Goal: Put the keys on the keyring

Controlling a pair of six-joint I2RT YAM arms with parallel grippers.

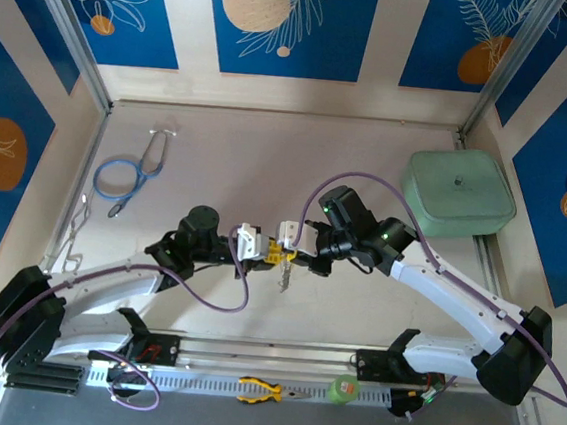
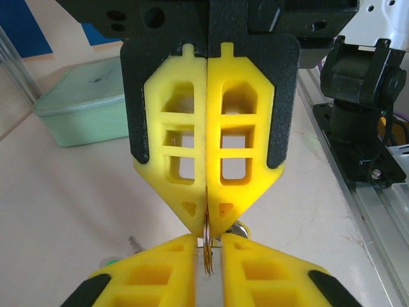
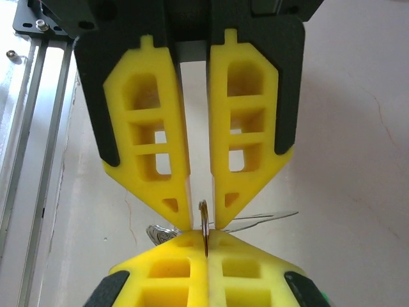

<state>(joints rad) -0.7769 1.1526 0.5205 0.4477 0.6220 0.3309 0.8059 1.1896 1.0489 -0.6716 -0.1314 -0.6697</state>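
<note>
My two grippers meet tip to tip above the middle of the table. The right gripper [image 3: 206, 238] is shut on the keyring [image 3: 204, 220], a thin metal ring seen edge-on. The left gripper [image 2: 208, 242] stands slightly open, with the keyring [image 2: 208, 252] in the gap between its fingers [image 2: 172, 256] and touching neither. In the top view the left gripper [image 1: 271, 255] and the right gripper [image 1: 288, 250] sit close together, with a silver key [image 1: 284, 276] hanging below them. A key blade [image 3: 271, 219] sticks out sideways under the ring. Another silver key [image 2: 135, 244] with a green head [image 2: 110, 261] shows behind the left fingers.
A blue-tubed stethoscope [image 1: 127, 172] and silver wire clips [image 1: 76, 230] lie at the left. A pale green lidded box [image 1: 458, 192] stands at the back right. Yellow-handled pliers [image 1: 260, 391] and a green tape roll [image 1: 345, 387] rest on the near rail.
</note>
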